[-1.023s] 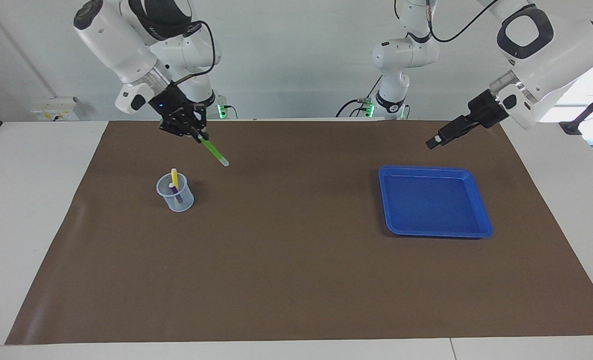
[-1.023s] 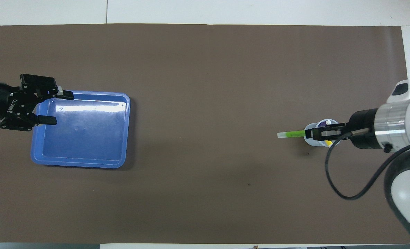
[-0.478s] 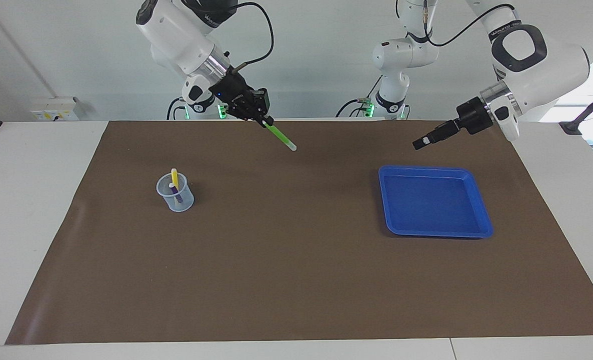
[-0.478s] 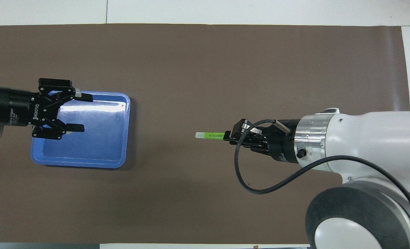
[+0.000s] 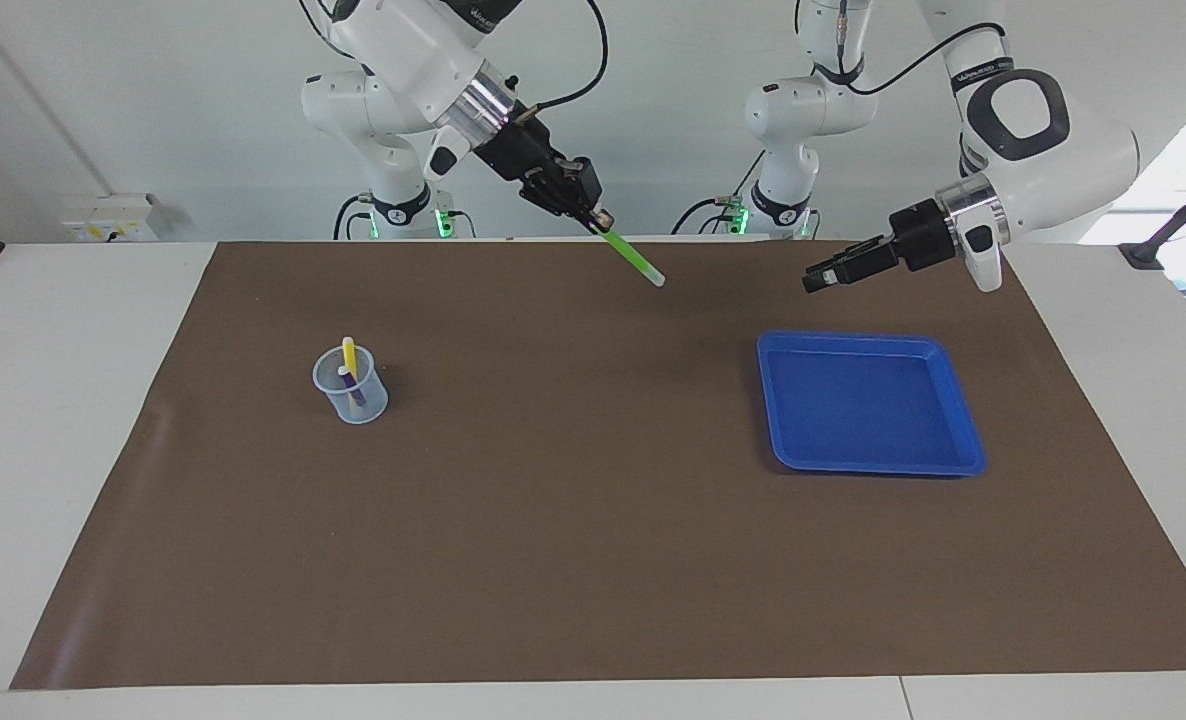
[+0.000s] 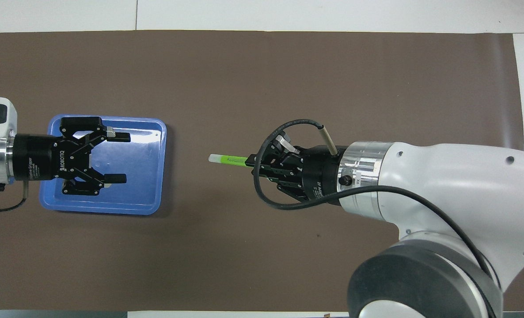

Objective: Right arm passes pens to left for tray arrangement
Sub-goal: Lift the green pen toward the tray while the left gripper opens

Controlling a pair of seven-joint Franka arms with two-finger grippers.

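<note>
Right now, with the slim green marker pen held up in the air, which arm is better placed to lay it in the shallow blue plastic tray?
Left, probably. The left gripper hangs open over the shallow blue plastic tray, facing the slim green marker pen. The right gripper, shut on that pen, is over the brown mat mid-table, short of the tray.
</note>
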